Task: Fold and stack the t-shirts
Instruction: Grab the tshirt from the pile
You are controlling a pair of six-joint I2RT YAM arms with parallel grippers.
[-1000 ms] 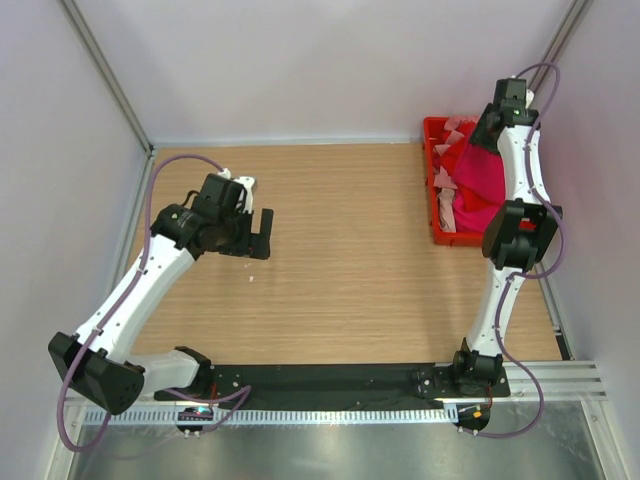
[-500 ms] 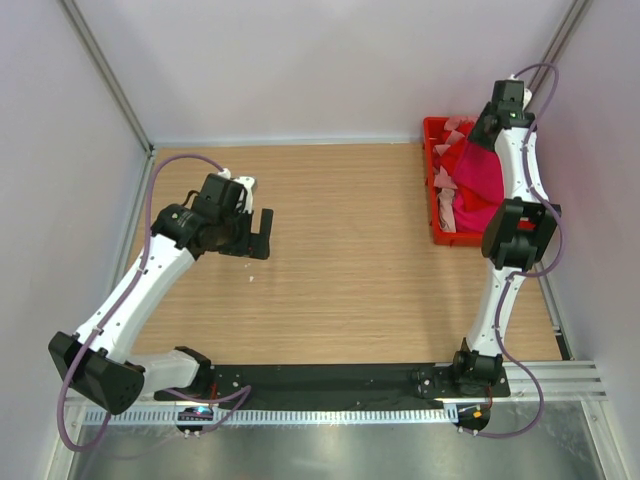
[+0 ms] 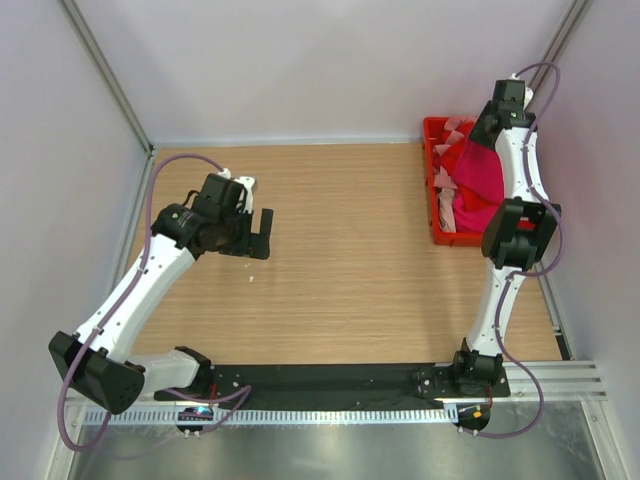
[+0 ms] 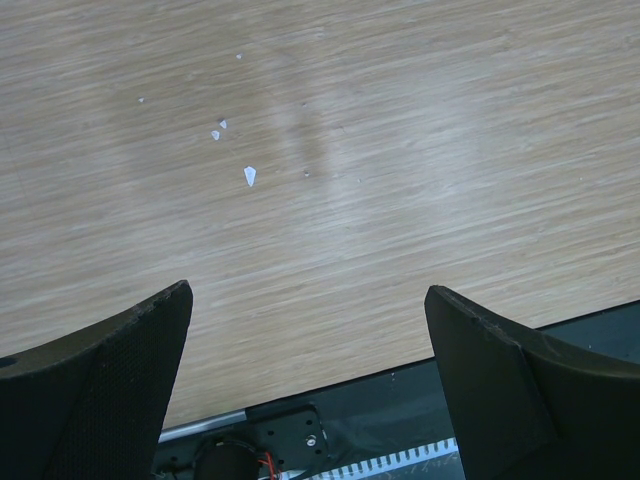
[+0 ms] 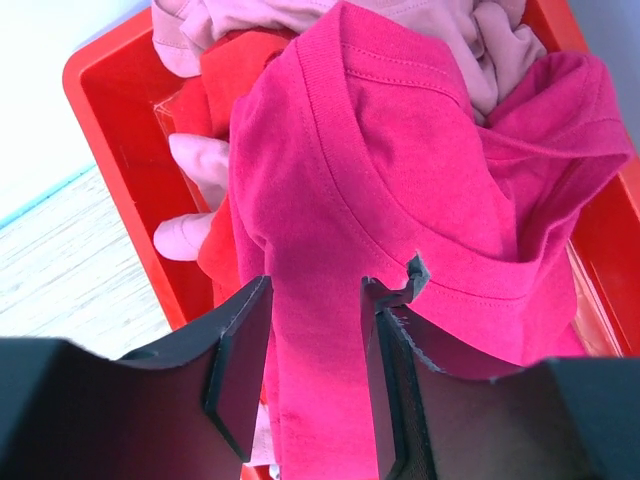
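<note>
1. Top view: the crimson-magenta cloth t-shirt (image 3: 475,180) lies in the rigid red plastic bin (image 3: 432,200), upper right.
2. Left wrist: the left gripper (image 4: 308,300) gapes empty over the wooden tabletop (image 4: 400,150).
3. Right wrist: the right gripper (image 5: 315,300) is part open over that shirt's fold; lifting straight up should avoid dragging the pale pink shirts (image 5: 200,160).

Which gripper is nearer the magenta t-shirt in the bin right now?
Right. The right gripper is over the red bin, jaws part open above the magenta t-shirt; the left gripper hangs open above the table, far across from it.
</note>
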